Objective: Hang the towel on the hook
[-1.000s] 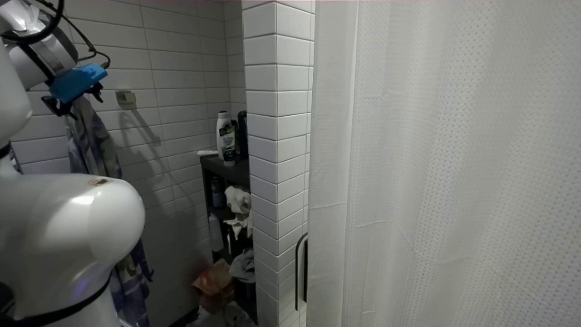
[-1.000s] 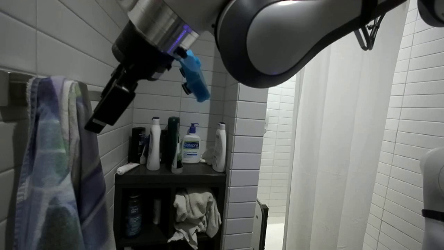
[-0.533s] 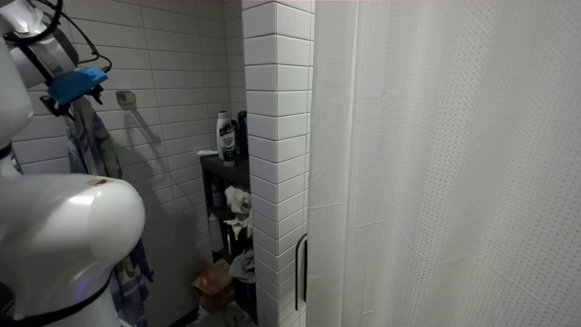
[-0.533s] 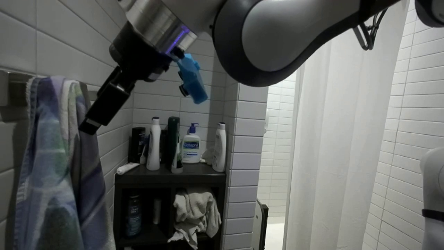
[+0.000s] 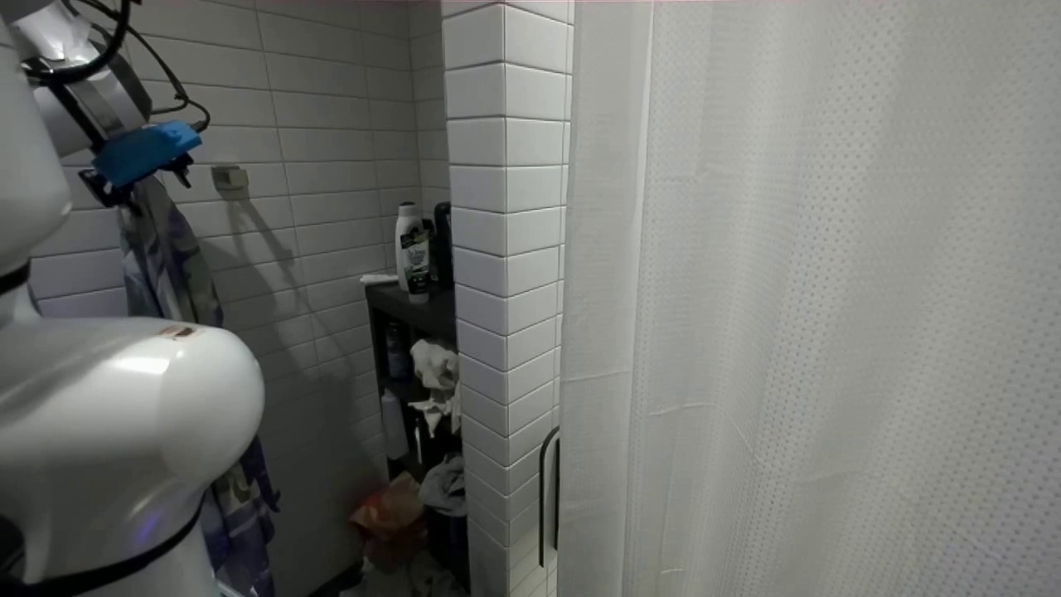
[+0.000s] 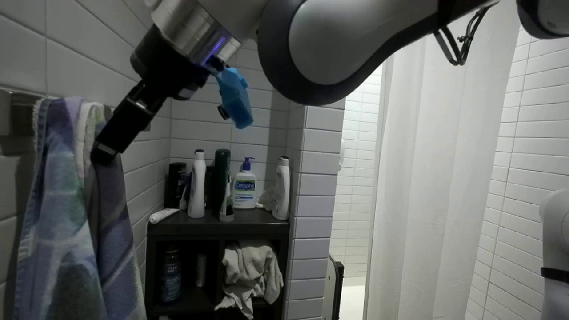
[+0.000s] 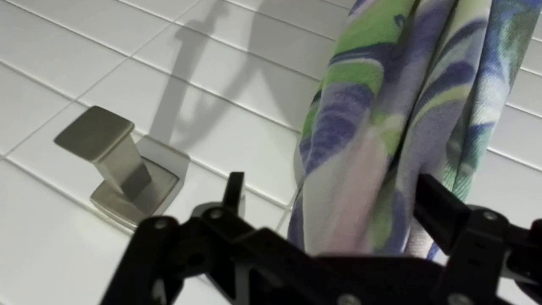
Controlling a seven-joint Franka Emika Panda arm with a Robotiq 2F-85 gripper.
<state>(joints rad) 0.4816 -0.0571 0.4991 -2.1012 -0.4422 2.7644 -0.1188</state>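
The towel hangs in folds against the tiled wall, patterned in purple, blue, green and pale pink. It shows in both exterior views point(image 5: 170, 265) point(image 6: 58, 200) and in the wrist view point(image 7: 351, 169). In an exterior view its top lies beside a metal wall fitting point(image 6: 22, 113). A square metal hook point(image 7: 95, 135) on the wall is bare, left of the towel in the wrist view; it also shows in an exterior view point(image 5: 230, 178). My gripper point(image 7: 330, 187) is open, its fingers on either side of the towel. The right finger point(image 7: 440, 207) touches or nearly touches the cloth; the left stands apart.
A dark shelf point(image 6: 213, 229) with several bottles stands beyond the gripper, with a crumpled pale cloth point(image 6: 251, 271) in it. A tiled pillar point(image 5: 506, 249) and a white curtain point(image 5: 812, 290) stand to the right. The tiled wall is close behind the towel.
In an exterior view my gripper has moved left and slightly up, against or in front of the towel's right fold. That fold has shifted a little left. The hook has not moved.
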